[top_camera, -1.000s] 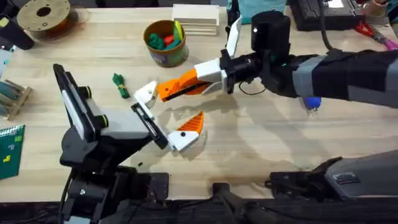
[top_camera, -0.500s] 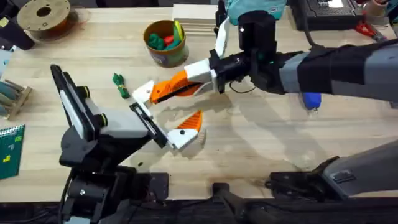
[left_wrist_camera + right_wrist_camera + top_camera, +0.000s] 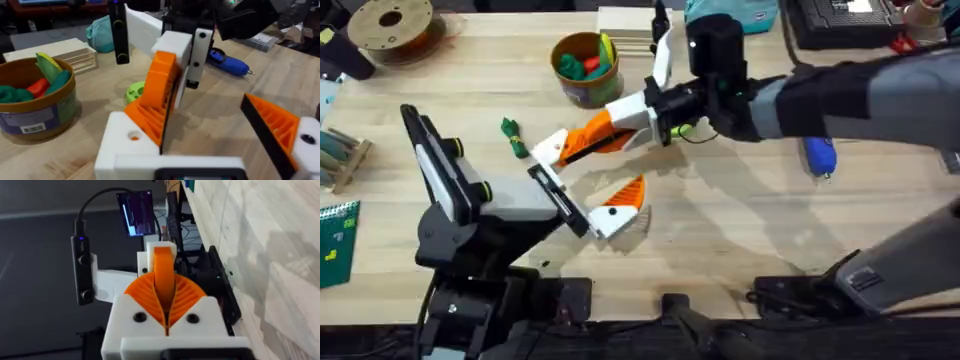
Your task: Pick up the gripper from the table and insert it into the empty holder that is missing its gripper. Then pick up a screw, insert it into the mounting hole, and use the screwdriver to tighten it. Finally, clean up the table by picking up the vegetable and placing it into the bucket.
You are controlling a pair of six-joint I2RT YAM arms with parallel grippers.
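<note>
From overhead, I see my right arm reaching across the tabletop, with the right gripper brought up against the holder, the plain white finger mount of the left gripper. The left fingers stand spread apart; the other one carries its own orange wedge. The orange parts at the holder run together here, so I cannot separate the loose piece from the right pads in this view. The vegetable lies on the tabletop just beside the holder, on the side away from the right arm. The bucket stands beyond it with toy foods inside. The screwdriver lies well apart, past the right arm.

In the left wrist view, the holder sits low, with ribbed orange rising from its top against the white body of the right gripper. The bucket, a bright green ring-shaped disc and the screwdriver lie behind.

In the right wrist view, the two orange pads are closed on the gripper, a slim orange wedge standing between them. Its far end appears to meet the holder.
</note>
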